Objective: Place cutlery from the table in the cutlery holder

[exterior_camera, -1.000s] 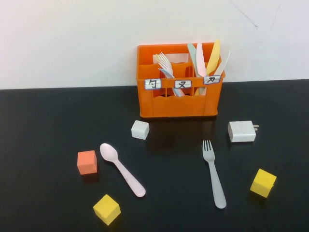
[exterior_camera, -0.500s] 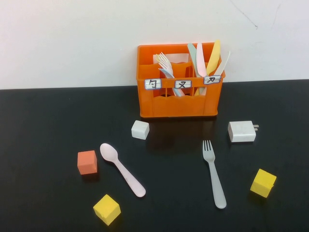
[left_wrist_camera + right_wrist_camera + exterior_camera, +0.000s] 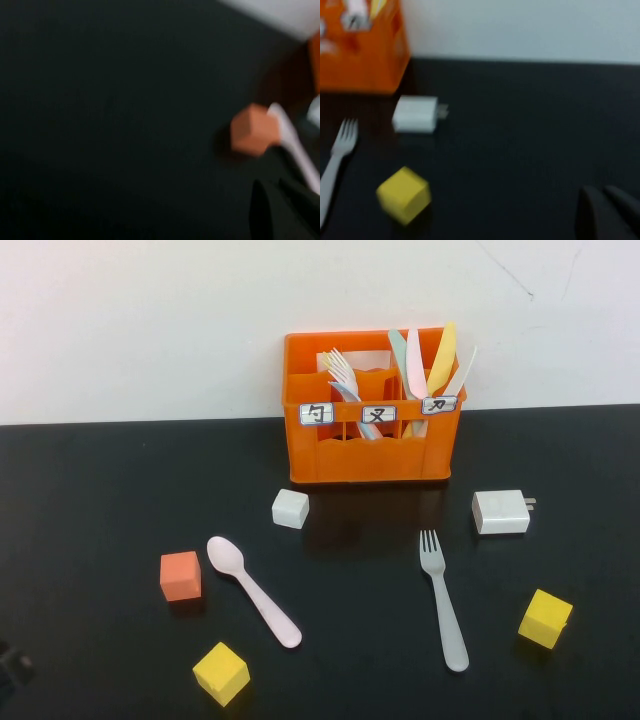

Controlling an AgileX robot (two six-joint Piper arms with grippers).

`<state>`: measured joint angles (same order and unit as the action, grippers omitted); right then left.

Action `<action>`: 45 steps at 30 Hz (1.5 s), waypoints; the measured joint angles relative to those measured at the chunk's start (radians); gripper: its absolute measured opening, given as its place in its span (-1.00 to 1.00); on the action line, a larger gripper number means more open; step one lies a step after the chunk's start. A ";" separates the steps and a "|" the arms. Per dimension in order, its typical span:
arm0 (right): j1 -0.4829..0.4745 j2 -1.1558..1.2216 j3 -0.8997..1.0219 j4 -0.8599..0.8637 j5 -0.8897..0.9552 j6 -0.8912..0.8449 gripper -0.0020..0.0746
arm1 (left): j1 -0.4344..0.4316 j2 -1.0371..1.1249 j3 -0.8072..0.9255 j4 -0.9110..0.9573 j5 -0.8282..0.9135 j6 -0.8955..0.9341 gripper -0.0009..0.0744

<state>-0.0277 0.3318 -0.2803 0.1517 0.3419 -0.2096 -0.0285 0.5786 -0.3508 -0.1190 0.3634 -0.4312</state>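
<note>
A pale pink spoon lies on the black table, left of centre, bowl toward the orange cutlery holder. Right of it lies a light grey fork, tines toward the holder. The holder stands at the back with forks and pastel knives in it. My left gripper is shut and empty, well above the table, off to the left of the spoon. Only a dark part of my left arm shows in the high view's near left corner. My right gripper is shut and empty, well to the right of the fork.
An orange cube sits left of the spoon and a yellow cube in front of it. A white cube lies before the holder. A white charger block and another yellow cube flank the fork on its right.
A dark part of my left arm has come into the near left corner of the high view. The cutlery and cubes have not moved.
</note>
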 joint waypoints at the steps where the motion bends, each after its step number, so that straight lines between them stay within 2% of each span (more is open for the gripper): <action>1: 0.002 0.025 0.000 0.054 0.013 -0.070 -0.95 | 0.000 0.030 -0.012 -0.021 0.033 0.022 -0.98; 5: 0.006 0.117 -0.026 0.255 0.076 -0.357 -0.95 | 0.000 0.193 -0.099 -0.153 0.151 0.144 -0.98; 10: 0.006 0.218 -0.066 0.411 0.145 -0.592 -0.95 | 0.000 0.400 -0.234 -0.380 0.249 0.369 -0.98; 15: 0.006 0.266 -0.073 0.513 0.154 -0.713 -0.95 | 0.000 0.564 -0.371 -0.575 0.283 0.528 -0.98; 21: 0.006 0.274 -0.073 0.584 0.155 -0.775 -0.95 | -0.014 0.680 -0.536 -0.625 0.327 0.589 -0.98; 26: 0.006 0.274 -0.073 0.590 0.153 -0.783 -0.95 | -0.115 0.777 -0.683 -0.508 0.419 0.535 -0.98; 30: 0.006 0.274 -0.073 0.591 0.132 -0.811 -0.95 | -0.223 0.857 -0.752 -0.313 0.430 0.365 -0.98; 35: 0.006 0.274 -0.073 0.597 0.097 -0.818 -0.95 | -0.309 0.939 -0.791 -0.152 0.422 0.166 -0.94; 38: 0.006 0.274 -0.073 0.597 0.097 -0.818 -0.95 | -0.334 0.999 -0.818 -0.113 0.440 0.119 -0.76; 45: 0.006 0.274 -0.073 0.599 0.128 -0.824 -0.95 | -0.340 1.138 -0.917 -0.103 0.523 0.025 -0.18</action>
<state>-0.0219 0.6053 -0.3528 0.7512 0.4703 -1.0335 -0.3686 1.7170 -1.2675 -0.2216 0.8866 -0.4061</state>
